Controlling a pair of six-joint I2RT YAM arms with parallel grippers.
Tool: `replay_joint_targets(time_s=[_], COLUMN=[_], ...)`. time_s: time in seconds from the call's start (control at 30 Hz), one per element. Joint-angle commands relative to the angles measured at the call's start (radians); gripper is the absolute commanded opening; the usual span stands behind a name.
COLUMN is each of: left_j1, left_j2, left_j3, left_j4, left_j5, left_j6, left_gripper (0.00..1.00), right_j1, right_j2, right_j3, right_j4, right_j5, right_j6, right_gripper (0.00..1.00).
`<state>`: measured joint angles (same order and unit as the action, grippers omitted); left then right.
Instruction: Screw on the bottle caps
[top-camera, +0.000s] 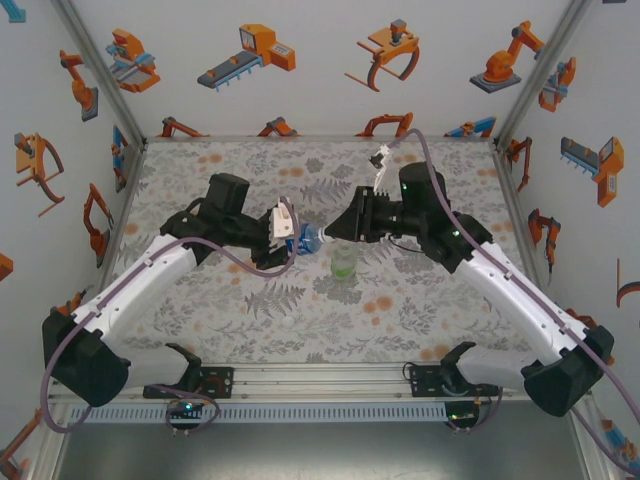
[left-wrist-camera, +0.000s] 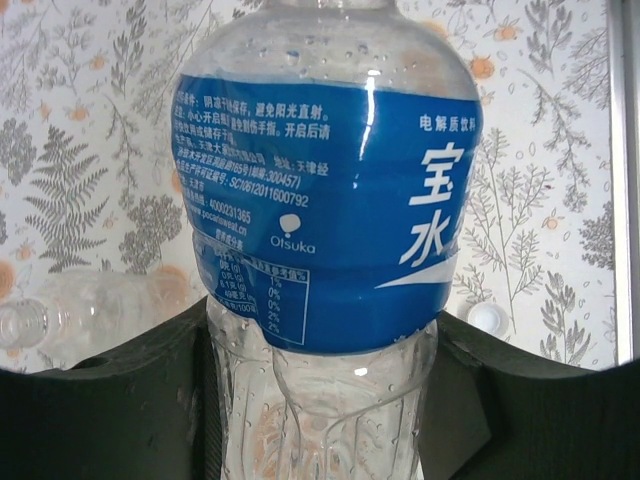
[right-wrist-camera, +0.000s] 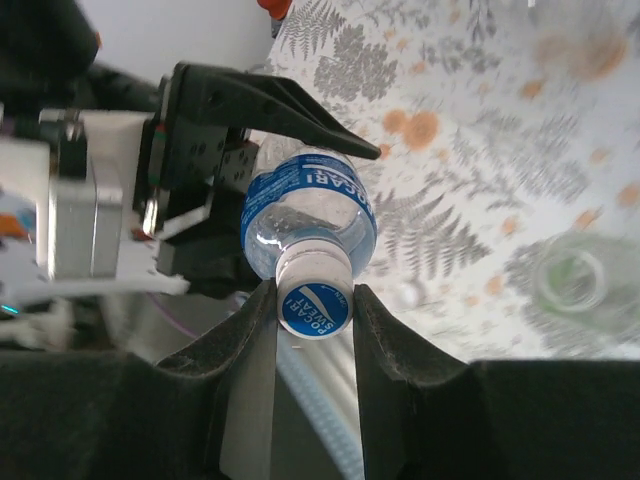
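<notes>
The blue-label bottle (top-camera: 305, 241) hangs above the table's middle, lying sideways between both arms. My left gripper (left-wrist-camera: 320, 400) is shut on the clear lower body of this bottle (left-wrist-camera: 330, 200), and its dark fingers (right-wrist-camera: 300, 120) show behind the bottle (right-wrist-camera: 310, 210) in the right wrist view. A white bottle cap (right-wrist-camera: 314, 297) with a blue printed top sits on the bottle's neck. My right gripper (right-wrist-camera: 313, 290) is shut on that cap, one finger pressed to each side. The two grippers, left (top-camera: 285, 240) and right (top-camera: 325, 238), face each other with a gap between them.
A green-tinted bottle (top-camera: 345, 262) stands upright with an open mouth (right-wrist-camera: 570, 280) just in front of the grippers. A plain clear bottle (left-wrist-camera: 60, 310) lies on its side on the floral cloth. One loose white cap (left-wrist-camera: 488, 317) rests on the cloth.
</notes>
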<state>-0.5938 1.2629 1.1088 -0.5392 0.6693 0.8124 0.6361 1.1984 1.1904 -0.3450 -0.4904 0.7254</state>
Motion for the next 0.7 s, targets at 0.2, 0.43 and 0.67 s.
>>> replay_joint_targets(time_s=[0.2, 0.43, 0.67], left_j1=[-0.021, -0.021, -0.021], left_j2=[-0.036, -0.038, -0.038], left_j3=[0.006, 0.002, 0.004], left_j4=[0.142, 0.142, 0.121], left_j5=[0.05, 0.069, 0.123], left_j6=[-0.043, -0.035, -0.007], left_gripper=[0.0, 0.01, 0.04], right_j1=[0.024, 0.025, 0.025], right_j2=[0.043, -0.05, -0.15], right_j3=[0.028, 0.022, -0.001], right_j4=[-0.083, 0.06, 0.106], right_j5=[0.008, 0.068, -0.146], right_j6=[0.273, -0.071, -0.755], right_gripper=[0.0, 0.49, 0.51])
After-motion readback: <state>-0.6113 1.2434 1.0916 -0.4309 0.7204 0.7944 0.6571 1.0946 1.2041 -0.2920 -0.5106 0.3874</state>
